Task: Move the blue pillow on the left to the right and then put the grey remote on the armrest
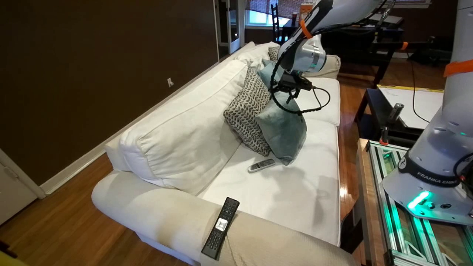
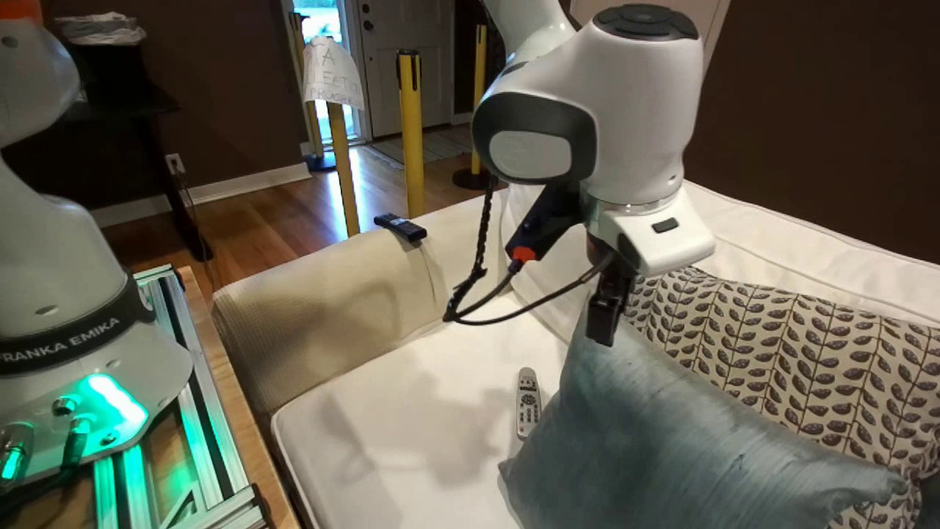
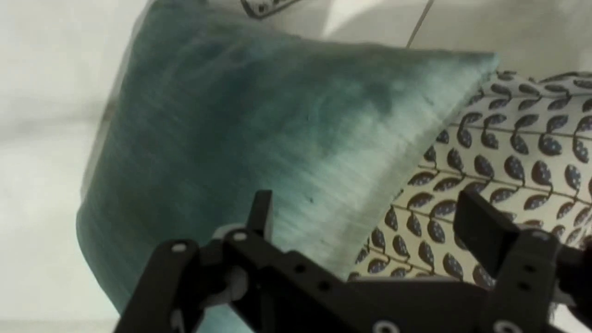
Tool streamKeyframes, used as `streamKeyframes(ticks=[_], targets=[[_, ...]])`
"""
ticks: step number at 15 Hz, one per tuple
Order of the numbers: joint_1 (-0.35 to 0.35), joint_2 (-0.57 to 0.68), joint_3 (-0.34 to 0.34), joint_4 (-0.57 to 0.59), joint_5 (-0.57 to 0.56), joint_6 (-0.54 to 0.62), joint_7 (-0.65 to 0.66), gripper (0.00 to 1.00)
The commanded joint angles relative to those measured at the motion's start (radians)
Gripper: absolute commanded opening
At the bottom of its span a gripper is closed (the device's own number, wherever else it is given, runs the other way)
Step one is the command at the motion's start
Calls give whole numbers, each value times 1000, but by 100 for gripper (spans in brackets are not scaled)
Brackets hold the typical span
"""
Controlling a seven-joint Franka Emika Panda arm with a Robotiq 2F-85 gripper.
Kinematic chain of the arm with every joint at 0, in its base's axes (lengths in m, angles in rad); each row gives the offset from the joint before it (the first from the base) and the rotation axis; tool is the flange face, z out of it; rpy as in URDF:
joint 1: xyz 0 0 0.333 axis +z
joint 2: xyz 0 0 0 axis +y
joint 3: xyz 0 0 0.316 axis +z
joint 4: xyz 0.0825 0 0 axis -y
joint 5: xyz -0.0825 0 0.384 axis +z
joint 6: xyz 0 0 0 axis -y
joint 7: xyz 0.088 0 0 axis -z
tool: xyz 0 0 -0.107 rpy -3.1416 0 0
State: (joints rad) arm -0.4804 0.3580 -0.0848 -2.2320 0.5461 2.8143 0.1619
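The blue pillow [image 1: 282, 131] leans against the patterned pillow on the sofa seat. It also shows in an exterior view [image 2: 646, 433] and fills much of the wrist view [image 3: 231, 125]. My gripper [image 3: 363, 199] is open, with one finger over the pillow and one over the patterned pillow. It hangs at the blue pillow's upper edge in both exterior views [image 1: 292, 96] [image 2: 602, 330]; I cannot tell whether it touches. The grey remote [image 1: 261, 165] lies on the seat beside the pillow [image 2: 527, 404]; its end shows in the wrist view [image 3: 268, 6]. The armrest [image 1: 159, 210] is cream-white [image 2: 323, 294].
A longer black remote [image 1: 221, 228] lies across the armrest [image 2: 400, 227]. The patterned pillow [image 1: 249, 111] stands behind the blue one [image 2: 793, 353]. Another teal pillow [image 1: 266, 72] sits farther along. The sofa backrest [image 1: 184, 129] borders the seat. A cable loop [image 2: 470, 316] hangs from the arm.
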Motion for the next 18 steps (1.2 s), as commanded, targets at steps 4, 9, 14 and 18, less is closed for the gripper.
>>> streamKeyframes(ticks=[4,9,14,18], targets=[[154,28,-18,-58,138,-109,272,100],[263,137,-34,6,204,-125,490,100],[293,166,-35,7,186,-118,505,100],[289,235,-38,48,217,-89,544,100]])
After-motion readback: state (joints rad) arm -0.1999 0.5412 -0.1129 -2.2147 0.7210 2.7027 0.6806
